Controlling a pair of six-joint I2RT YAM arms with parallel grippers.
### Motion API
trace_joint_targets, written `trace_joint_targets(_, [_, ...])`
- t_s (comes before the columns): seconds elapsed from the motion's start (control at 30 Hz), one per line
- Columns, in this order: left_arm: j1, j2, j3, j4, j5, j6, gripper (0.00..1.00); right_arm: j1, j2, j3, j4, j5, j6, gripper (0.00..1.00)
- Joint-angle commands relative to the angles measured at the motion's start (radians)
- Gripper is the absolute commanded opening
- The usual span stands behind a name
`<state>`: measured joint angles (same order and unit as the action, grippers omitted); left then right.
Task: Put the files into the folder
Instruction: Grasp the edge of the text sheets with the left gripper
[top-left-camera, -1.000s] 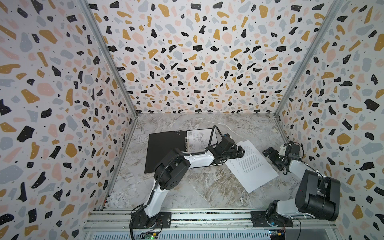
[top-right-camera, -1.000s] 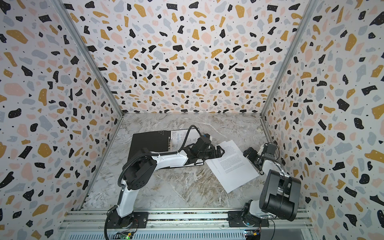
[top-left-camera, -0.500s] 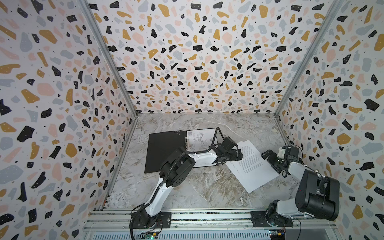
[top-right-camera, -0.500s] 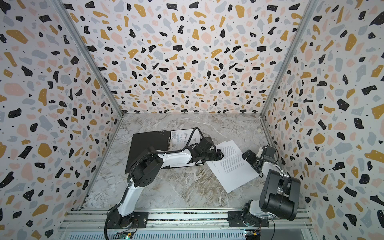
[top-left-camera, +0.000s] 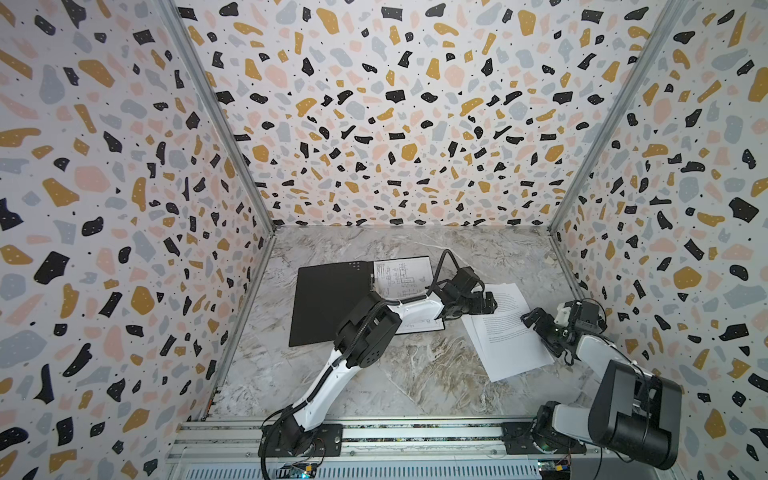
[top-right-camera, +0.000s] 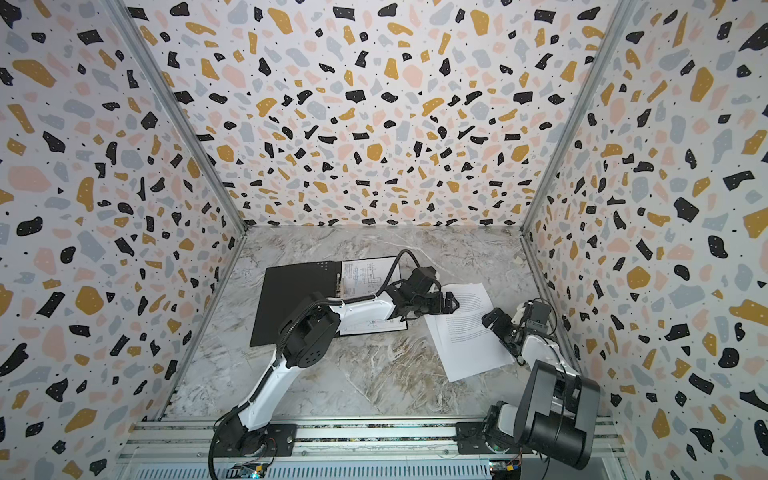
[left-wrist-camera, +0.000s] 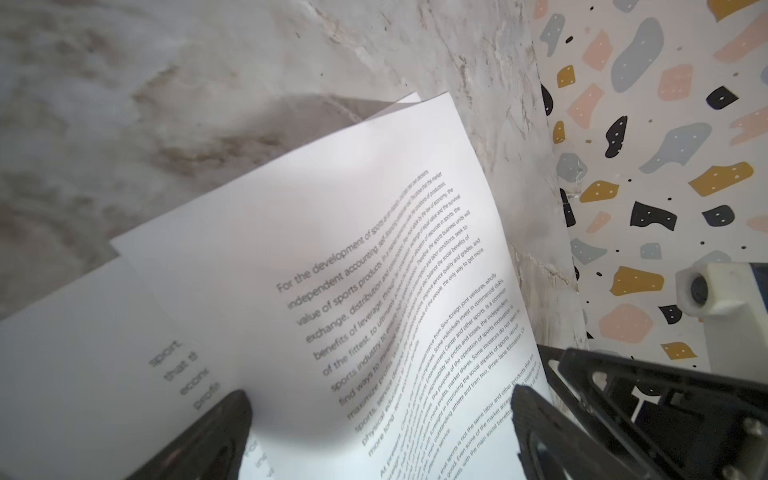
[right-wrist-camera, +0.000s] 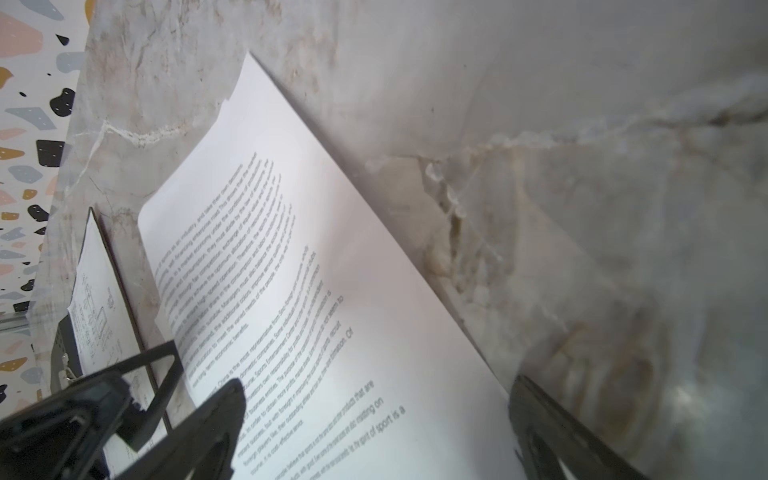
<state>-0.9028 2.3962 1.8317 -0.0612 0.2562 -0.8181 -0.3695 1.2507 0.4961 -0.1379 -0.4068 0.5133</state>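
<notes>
The folder (top-left-camera: 328, 305) (top-right-camera: 291, 301) lies open on the table, black inside up. A white file with a line diagram (top-left-camera: 401, 277) (top-right-camera: 368, 274) (right-wrist-camera: 93, 307) rests on its right half. To the right, text-printed files (top-left-camera: 505, 336) (top-right-camera: 467, 332) (left-wrist-camera: 353, 257) (right-wrist-camera: 316, 299) lie askew in a loose stack on the marble. My left gripper (top-left-camera: 491, 303) (top-right-camera: 453, 301) (left-wrist-camera: 380, 415) stands open at their left edge, where the top sheet bows up between its fingers (left-wrist-camera: 224, 428). My right gripper (top-left-camera: 533, 322) (top-right-camera: 494, 320) (right-wrist-camera: 374, 399) is open over their right edge, holding nothing.
Patterned walls (top-left-camera: 665, 249) close in the marble table (top-left-camera: 415, 374) on three sides, the right one close behind my right arm. An aluminium rail (top-left-camera: 415, 436) carrying both arm bases runs along the front edge.
My left gripper has reached further right onto the text files' edge, its elbow rising over the folder. My right gripper has edged slightly toward the front over the same files. Both stayed open.
</notes>
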Motion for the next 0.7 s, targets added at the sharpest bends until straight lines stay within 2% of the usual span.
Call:
trace_joint_targets(0.0, [0.025, 0.066, 0.069, -0.078, 0.039, 0.042, 1.00, -0.006, -0.048, -0.024, -0.109, -0.004, 0.021, 1.00])
trace_joint_targets(0.23, [0.052, 0.113, 0.166, -0.075, 0.117, 0.067, 1.00, -0.005, -0.095, -0.062, -0.104, -0.099, 0.050, 0.99])
trace_joint_targets(0.67, [0.052, 0.045, 0.045, 0.076, 0.189, -0.017, 1.00, 0.002, -0.066, -0.075, -0.082, -0.110, 0.040, 0.99])
